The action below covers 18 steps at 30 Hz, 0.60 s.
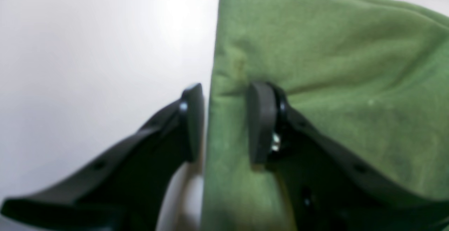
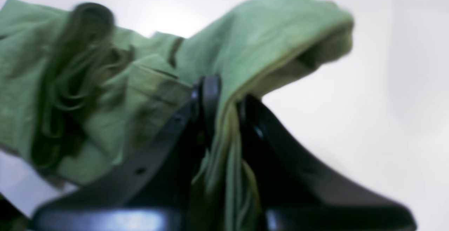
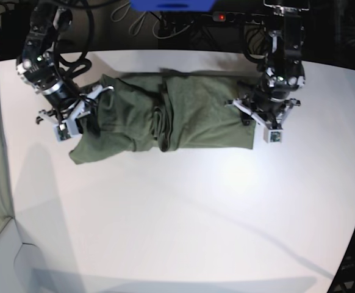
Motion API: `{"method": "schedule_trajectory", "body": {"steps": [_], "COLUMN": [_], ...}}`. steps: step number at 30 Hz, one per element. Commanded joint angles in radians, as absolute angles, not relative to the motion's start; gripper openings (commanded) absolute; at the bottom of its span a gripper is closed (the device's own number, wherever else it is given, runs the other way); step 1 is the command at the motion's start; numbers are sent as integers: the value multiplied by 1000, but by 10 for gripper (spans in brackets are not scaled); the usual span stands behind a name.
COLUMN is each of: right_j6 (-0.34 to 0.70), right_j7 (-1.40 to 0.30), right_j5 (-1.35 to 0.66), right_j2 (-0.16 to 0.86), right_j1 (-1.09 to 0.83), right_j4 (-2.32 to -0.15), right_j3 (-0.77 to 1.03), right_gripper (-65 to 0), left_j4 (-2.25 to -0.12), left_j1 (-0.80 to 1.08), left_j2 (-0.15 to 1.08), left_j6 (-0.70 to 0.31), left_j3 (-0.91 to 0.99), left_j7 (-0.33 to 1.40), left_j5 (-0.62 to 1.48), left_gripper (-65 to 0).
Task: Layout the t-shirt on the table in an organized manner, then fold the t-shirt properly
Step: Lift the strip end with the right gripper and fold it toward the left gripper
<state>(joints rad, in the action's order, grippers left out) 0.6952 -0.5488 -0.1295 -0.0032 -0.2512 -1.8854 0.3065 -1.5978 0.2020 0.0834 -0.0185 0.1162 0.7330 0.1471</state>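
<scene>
Our right gripper [image 2: 224, 101] is clenched on a bunched fold of the shirt [image 3: 165, 116]. Our left gripper [image 1: 224, 122] stands parted astride the shirt's edge, one finger on cloth. We can read no label. The shirt lies stretched between us near the table's [image 3: 177, 226] far edge; bare white tabletop spreads in front.

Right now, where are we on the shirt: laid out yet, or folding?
Still laying out. The t-shirt is on the table, bunched with a ridge mid-body. The right gripper is shut on one end; the left gripper straddles the other edge, jaws apart. Flattening and every fold remain.
</scene>
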Motion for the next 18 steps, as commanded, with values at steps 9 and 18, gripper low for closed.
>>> {"method": "schedule_trajectory", "body": {"steps": [9, 18], "right_j6": [698, 621], "right_j7": [-595, -595], "right_j5": [-148, -147], "right_j2": [-7, -2], "right_j1": [-266, -214], "right_j4": [-1985, -1897], "right_j3": [116, -94], "right_gripper": [-650, -650], "left_j4": [-1592, -1718], "left_j1": [213, 219], "left_j2": [91, 88], "left_j6": [10, 10], "left_j3": [120, 120], "left_j7": [825, 829], "left_j5": [107, 108], "left_gripper": [-442, -442]}}
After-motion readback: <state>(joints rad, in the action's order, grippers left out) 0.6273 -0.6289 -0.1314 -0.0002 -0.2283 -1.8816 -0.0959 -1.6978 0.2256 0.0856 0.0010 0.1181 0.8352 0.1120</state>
